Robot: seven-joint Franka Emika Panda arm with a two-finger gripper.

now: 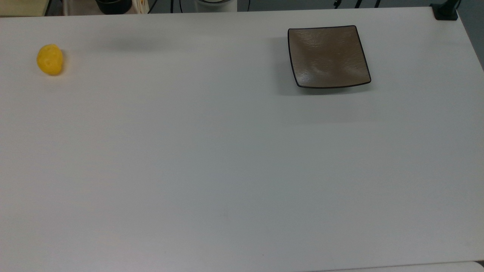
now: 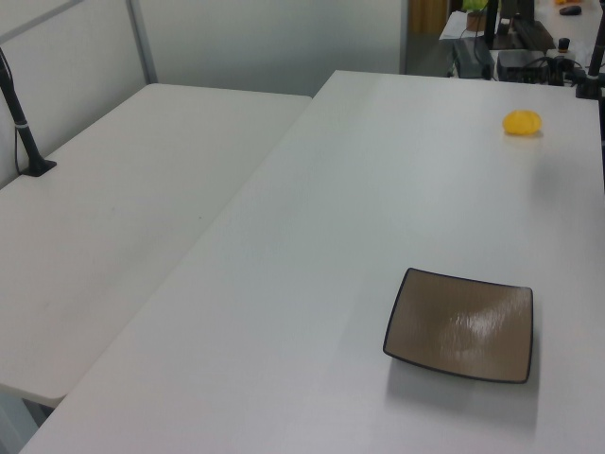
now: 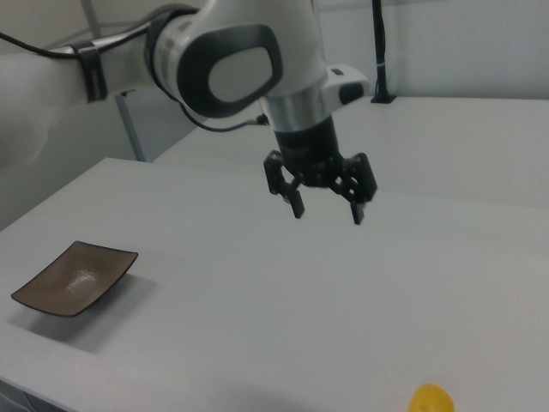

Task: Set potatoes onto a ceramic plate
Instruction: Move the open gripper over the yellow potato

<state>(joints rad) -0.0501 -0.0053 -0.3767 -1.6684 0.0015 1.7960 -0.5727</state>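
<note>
A small bright-yellow potato lies alone on the white table at the top view's far left; it is also at the far right of the left view and at the bottom edge of the right view. The square grey-brown ceramic plate with a thin dark rim sits bare at the top view's upper right, near the bottom of the left view and at the right view's left. My gripper hangs open above the table's middle in the right view, holding nothing, well apart from both.
A second white table adjoins on the left view's left, with a black clamp stand. Black posts and cables sit along the table's far edge in the top view. The white arm reaches in from the right view's upper left.
</note>
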